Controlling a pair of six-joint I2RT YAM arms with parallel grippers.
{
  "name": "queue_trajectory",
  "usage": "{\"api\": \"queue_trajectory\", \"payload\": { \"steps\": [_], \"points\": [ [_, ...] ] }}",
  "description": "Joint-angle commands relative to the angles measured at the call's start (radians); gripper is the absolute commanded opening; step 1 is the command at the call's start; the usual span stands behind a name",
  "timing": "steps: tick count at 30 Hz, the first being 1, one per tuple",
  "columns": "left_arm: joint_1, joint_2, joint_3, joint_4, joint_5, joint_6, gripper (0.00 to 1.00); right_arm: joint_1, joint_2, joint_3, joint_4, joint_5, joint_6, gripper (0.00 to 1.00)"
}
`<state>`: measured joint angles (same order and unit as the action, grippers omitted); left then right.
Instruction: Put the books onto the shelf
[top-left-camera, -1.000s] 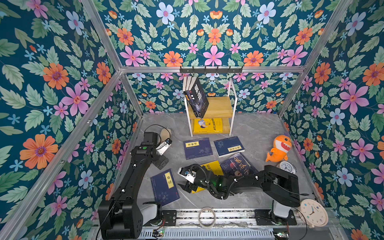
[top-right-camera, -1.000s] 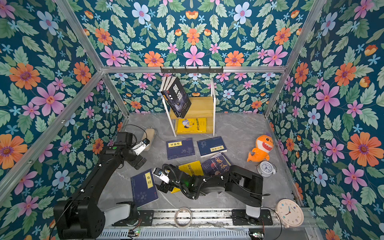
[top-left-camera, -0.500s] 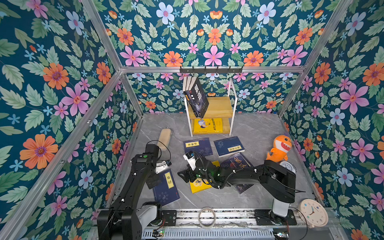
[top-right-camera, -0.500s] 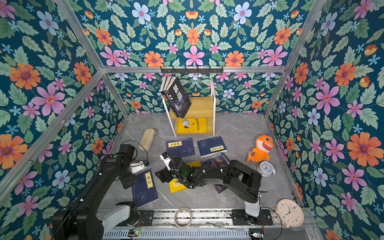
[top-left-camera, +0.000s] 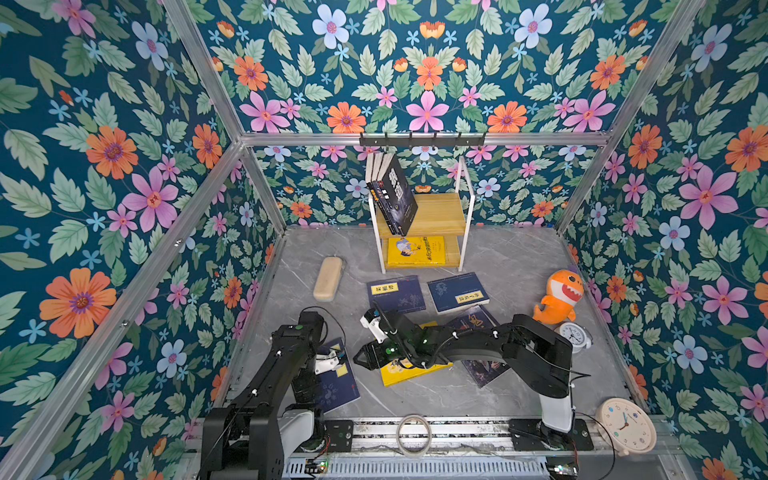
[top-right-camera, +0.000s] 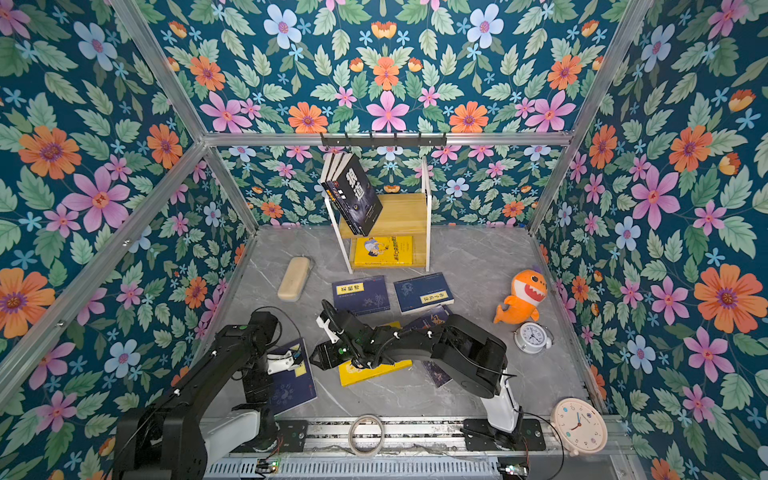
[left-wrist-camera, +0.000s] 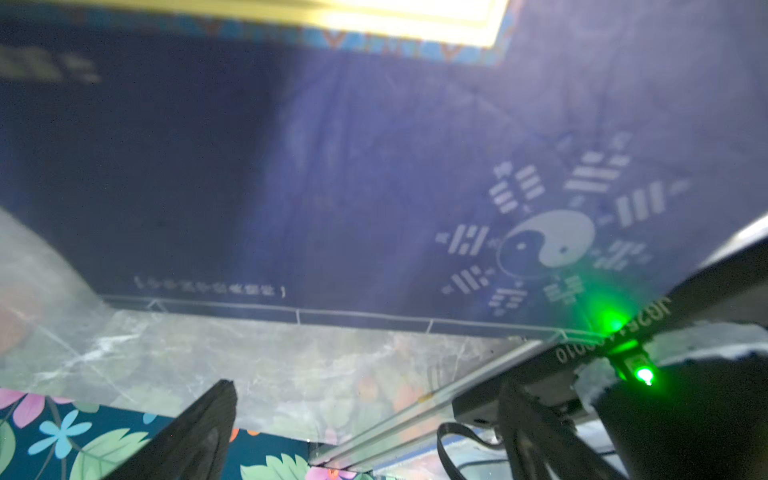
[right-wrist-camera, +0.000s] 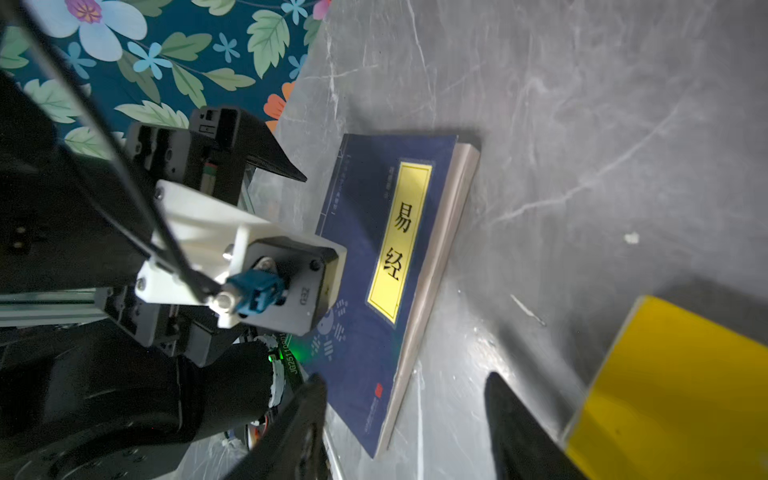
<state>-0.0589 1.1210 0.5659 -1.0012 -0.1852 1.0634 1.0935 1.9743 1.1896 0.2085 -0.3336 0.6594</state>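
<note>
Two characters, 易经, mark the navy book (right-wrist-camera: 357, 224) under the wide left tool (top-left-camera: 316, 374). The right tool (right-wrist-camera: 403, 378) is half open, empty. On the shelf (top-left-camera: 440, 214), the black book (top-left-camera: 399, 195) reads perhaps 狼道.

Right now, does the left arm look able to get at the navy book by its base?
Probably yes: the left gripper hangs open close over that navy book, nothing lies on the cover, and the right gripper is beside it.

Navy book (right-wrist-camera: 353, 232): yellow label (right-wrist-camera: 397, 243) reads 易经. Upright black book (top-left-camera: 400, 195): white title 狼道.
</note>
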Motion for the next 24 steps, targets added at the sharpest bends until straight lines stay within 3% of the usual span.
{"api": "queue_trajectory", "payload": {
  "steps": [1,10,17,24],
  "points": [
    [-0.003,0.026,-0.007,0.101,0.057,-0.024,1.0,-0.013,-0.009,-0.009,0.022,-0.045,0.056,0.53],
    [-0.016,0.125,0.033,0.264,0.169,-0.069,1.0,-0.03,-0.038,-0.09,0.125,-0.054,0.107,0.53],
    [-0.018,0.204,0.07,0.44,0.152,-0.088,1.0,-0.032,-0.029,-0.079,0.115,-0.058,0.121,0.53],
    [-0.008,0.087,0.117,0.122,0.063,0.06,1.0,-0.033,-0.036,-0.099,0.116,-0.055,0.126,0.53]
  ]
}}
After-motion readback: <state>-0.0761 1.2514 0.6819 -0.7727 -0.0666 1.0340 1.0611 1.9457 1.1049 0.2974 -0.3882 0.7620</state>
